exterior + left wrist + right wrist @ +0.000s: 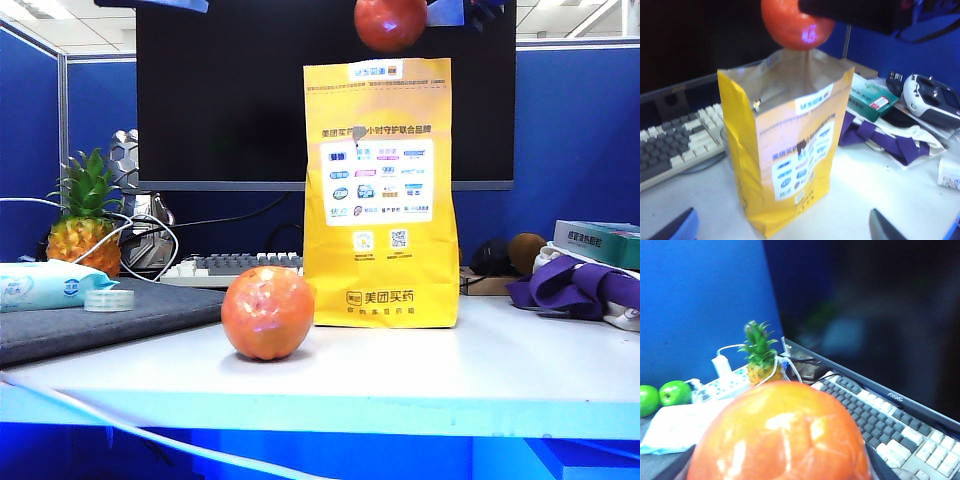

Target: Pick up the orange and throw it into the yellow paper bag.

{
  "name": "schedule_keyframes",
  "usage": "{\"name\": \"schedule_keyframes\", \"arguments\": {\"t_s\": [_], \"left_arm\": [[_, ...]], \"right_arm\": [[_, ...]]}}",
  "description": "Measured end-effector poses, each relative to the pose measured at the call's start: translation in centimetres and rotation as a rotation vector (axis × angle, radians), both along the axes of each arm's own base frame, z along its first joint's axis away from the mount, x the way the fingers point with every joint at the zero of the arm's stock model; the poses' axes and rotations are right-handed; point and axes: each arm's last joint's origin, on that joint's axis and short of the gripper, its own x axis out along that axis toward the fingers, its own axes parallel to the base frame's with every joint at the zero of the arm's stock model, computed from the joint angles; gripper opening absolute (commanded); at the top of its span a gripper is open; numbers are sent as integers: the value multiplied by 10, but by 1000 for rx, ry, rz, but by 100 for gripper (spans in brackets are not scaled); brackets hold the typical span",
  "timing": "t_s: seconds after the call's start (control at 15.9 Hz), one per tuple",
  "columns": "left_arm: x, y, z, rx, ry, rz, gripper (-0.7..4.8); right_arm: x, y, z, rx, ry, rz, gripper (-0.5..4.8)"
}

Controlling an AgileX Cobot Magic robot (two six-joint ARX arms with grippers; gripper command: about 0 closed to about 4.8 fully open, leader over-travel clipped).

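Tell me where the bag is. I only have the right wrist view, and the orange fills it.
Observer: The bag stands upright directly below the orange, which the right gripper holds just above its top.
Operator: Is its mouth open?
Observer: Yes. The left wrist view shows the mouth gaping wide under the orange.
Operator: Where is the left gripper?
Observer: The left gripper is open and empty, raised above the table and facing the bag.
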Motion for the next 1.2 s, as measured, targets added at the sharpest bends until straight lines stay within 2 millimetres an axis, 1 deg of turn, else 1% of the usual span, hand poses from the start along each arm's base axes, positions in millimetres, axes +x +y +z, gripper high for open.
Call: {"name": "schedule_keyframes", "arguments": {"t_s": [0.06,0.31,0.38,0.44,0.5,0.57,0.63,0.69,0.76,0.82,0.88,0.94,1.01,1.13,1.2], "left_arm": [[0,0,0,2,4,0,479],[0,0,-1,4,6,-2,479],[-1,0,-1,29,-13,-7,479],[-7,5,1,121,-67,17,479],[-20,16,8,215,-139,102,479],[-35,28,22,244,-224,200,479],[-53,41,37,213,-292,283,479],[-69,51,46,181,-336,309,479],[-86,60,53,149,-376,314,479],[-99,67,57,135,-393,319,479],[-112,76,56,134,-389,343,479],[-125,85,46,150,-351,380,479],[-136,91,37,151,-310,390,479],[-155,102,19,73,-300,407,479],[-162,107,12,48,-301,435,479]], "right_arm": [[0,0,0,1,4,1,479],[0,-1,0,7,14,9,479],[-3,-1,2,16,25,32,479],[-13,-6,10,20,19,35,479],[-29,-15,28,27,-23,21,479],[-52,-29,52,37,-99,-7,479],[-82,-42,76,31,-183,-38,479],[-104,-47,89,-2,-242,-52,479],[-125,-50,93,-57,-248,-67,479],[-144,-52,92,-102,-230,-90,479],[-171,-56,89,-133,-228,-106,479],[-203,-60,79,-128,-265,-115,479],[-225,-63,71,-102,-314,-143,479],[-267,-72,39,-35,-375,-294,479],[-280,-75,22,-9,-385,-328,479]]}}
